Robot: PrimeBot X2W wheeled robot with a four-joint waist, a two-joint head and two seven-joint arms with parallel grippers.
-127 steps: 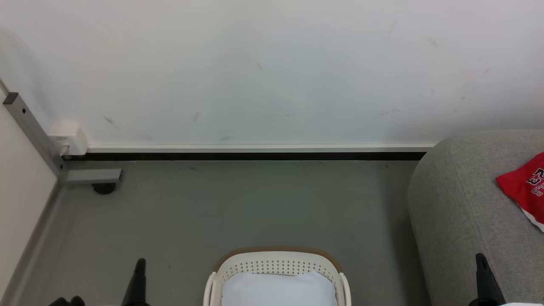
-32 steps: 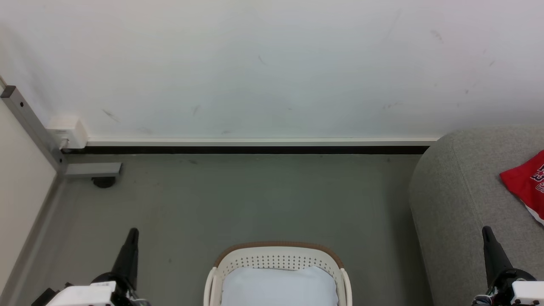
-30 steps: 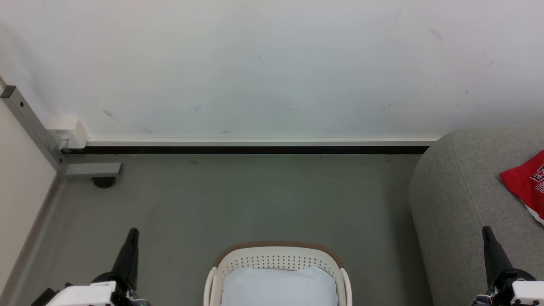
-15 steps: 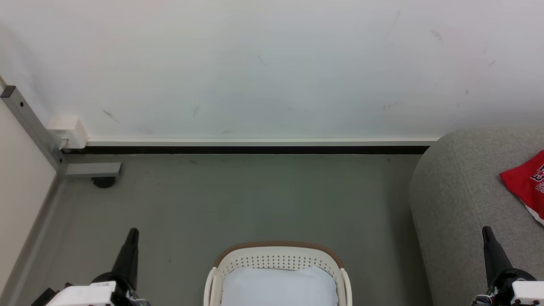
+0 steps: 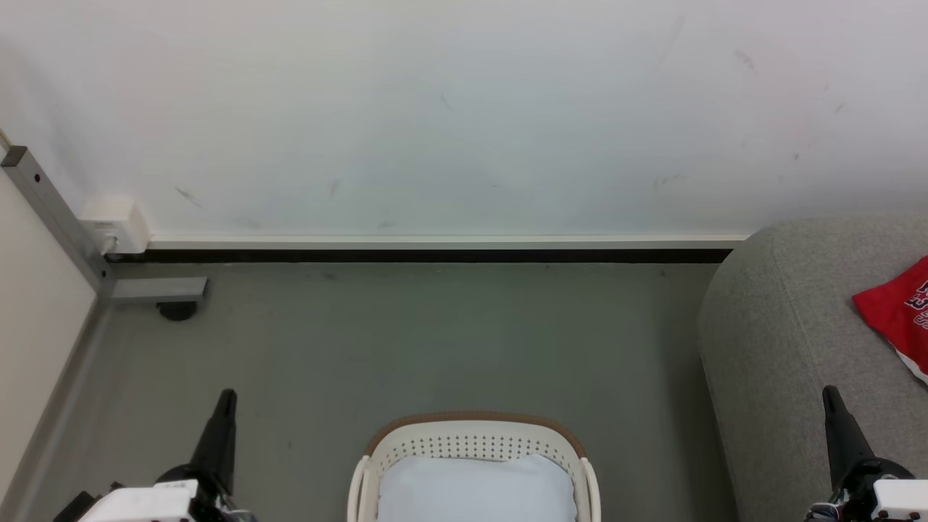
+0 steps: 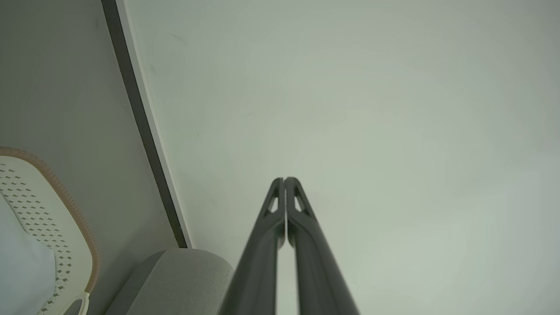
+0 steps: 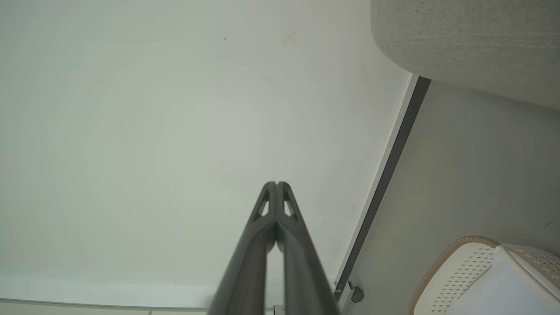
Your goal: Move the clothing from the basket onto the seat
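Red jersey (image 5: 899,315) with white lettering lies on top of the grey sofa (image 5: 783,326), at the right edge of the head view and partly cut off. It is flat on the cushion, well back from the rounded sofa end, so it looks already delivered.

The cream laundry basket (image 5: 471,438) sits on the floor at bottom centre, just left of the sofa and apart from it. That probably keeps each carry short. No red shows in the visible far end. A pale bluish-white fabric (image 5: 475,489) covers the inside there; I can't tell if it is a liner, a cushion or another garment. The near end is out of frame, so whether more clothing is left is unclear.

Left gripper (image 5: 226,397) is at lower left and right gripper (image 5: 830,391) at lower right, flanking the basket. Both are clenched with fingers pressed together and nothing between them, as the wrist views confirm. They point at the white wall (image 5: 464,109), which reads as a parked pose between or after picks.

Grey floor (image 5: 435,341), dark baseboard (image 5: 420,255). A metal frame foot (image 5: 156,293) is in the far-left corner, well clear.
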